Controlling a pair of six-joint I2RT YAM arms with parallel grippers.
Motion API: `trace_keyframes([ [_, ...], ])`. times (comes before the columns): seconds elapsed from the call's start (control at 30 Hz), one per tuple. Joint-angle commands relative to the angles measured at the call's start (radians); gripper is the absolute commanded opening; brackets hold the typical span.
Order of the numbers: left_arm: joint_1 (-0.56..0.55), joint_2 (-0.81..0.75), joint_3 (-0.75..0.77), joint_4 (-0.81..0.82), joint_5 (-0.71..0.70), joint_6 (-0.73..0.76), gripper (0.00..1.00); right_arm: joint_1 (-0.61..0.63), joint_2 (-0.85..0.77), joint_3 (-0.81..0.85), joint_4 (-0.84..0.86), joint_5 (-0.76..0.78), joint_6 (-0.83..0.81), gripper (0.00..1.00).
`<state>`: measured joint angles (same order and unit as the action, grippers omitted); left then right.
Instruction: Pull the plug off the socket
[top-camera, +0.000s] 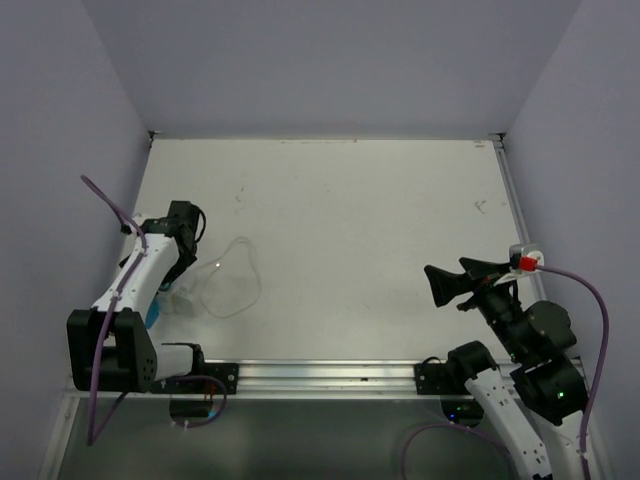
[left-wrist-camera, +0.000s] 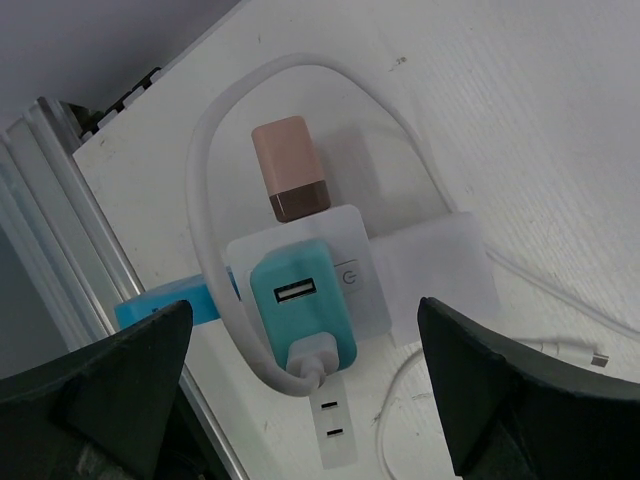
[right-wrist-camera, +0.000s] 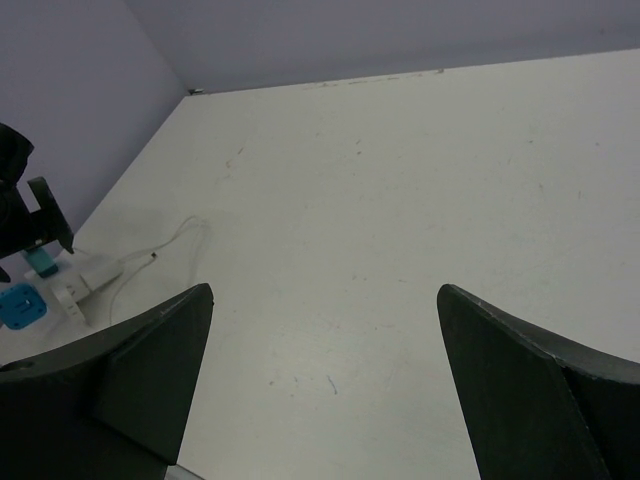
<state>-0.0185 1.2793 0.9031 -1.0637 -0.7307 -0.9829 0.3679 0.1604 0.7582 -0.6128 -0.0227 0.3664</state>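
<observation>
A white socket strip (left-wrist-camera: 338, 425) lies near the table's left front edge. A teal USB plug (left-wrist-camera: 295, 305) sits in it, with a thick white cable (left-wrist-camera: 210, 150) looped from its lower end. Just beyond it a pink and brown plug (left-wrist-camera: 288, 170) is also in the strip. My left gripper (left-wrist-camera: 305, 305) hangs open above the teal plug, its fingers apart on either side and touching nothing. From above, the left gripper (top-camera: 182, 250) hides most of the strip (top-camera: 168, 298). My right gripper (top-camera: 452, 278) is open over bare table, far to the right.
A thin clear cable (top-camera: 235, 275) curls on the table right of the strip. A blue piece (left-wrist-camera: 160, 300) lies by the strip's left side, next to the metal rail (top-camera: 320, 372) at the table's front edge. Walls close in on the left, back and right.
</observation>
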Motion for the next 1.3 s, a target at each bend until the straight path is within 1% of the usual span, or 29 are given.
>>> trace_keyframes([
  [0.0, 0.011, 0.012, -0.006, 0.051, -0.052, -0.079, 0.98, 0.014, -0.001, 0.035, -0.021, 0.020, -0.037, 0.99],
  [0.27, 0.015, 0.037, -0.041, 0.080, -0.065, -0.085, 0.93, 0.020, 0.024, 0.058, -0.054, 0.004, -0.037, 0.99],
  [0.47, 0.019, 0.049, -0.076, 0.123, -0.050, -0.071, 0.91, 0.020, 0.044, 0.076, -0.070, -0.006, -0.035, 0.99],
  [0.57, 0.019, 0.057, -0.090, 0.146, -0.047, -0.057, 0.85, 0.020, 0.050, 0.084, -0.071, -0.017, -0.026, 0.99],
  [0.8, 0.019, 0.061, -0.099, 0.238, 0.008, 0.051, 0.75, 0.020, 0.059, 0.084, -0.067, -0.025, -0.012, 0.99],
  [0.9, 0.019, 0.046, -0.101, 0.304, 0.063, 0.122, 0.70, 0.020, 0.068, 0.086, -0.059, -0.034, -0.004, 0.99],
  [0.93, 0.019, 0.043, -0.102, 0.321, 0.103, 0.137, 0.67, 0.020, 0.068, 0.087, -0.056, -0.036, -0.006, 0.99],
  [1.13, 0.014, 0.020, -0.104, 0.441, 0.278, 0.220, 0.65, 0.020, 0.082, 0.092, -0.054, -0.043, 0.002, 0.99],
  [1.23, -0.032, 0.031, -0.084, 0.485, 0.335, 0.228, 0.66, 0.020, 0.090, 0.093, -0.050, -0.046, 0.006, 0.99],
  [1.27, -0.078, 0.046, -0.075, 0.502, 0.340, 0.228, 0.66, 0.020, 0.094, 0.093, -0.050, -0.049, 0.008, 0.99],
])
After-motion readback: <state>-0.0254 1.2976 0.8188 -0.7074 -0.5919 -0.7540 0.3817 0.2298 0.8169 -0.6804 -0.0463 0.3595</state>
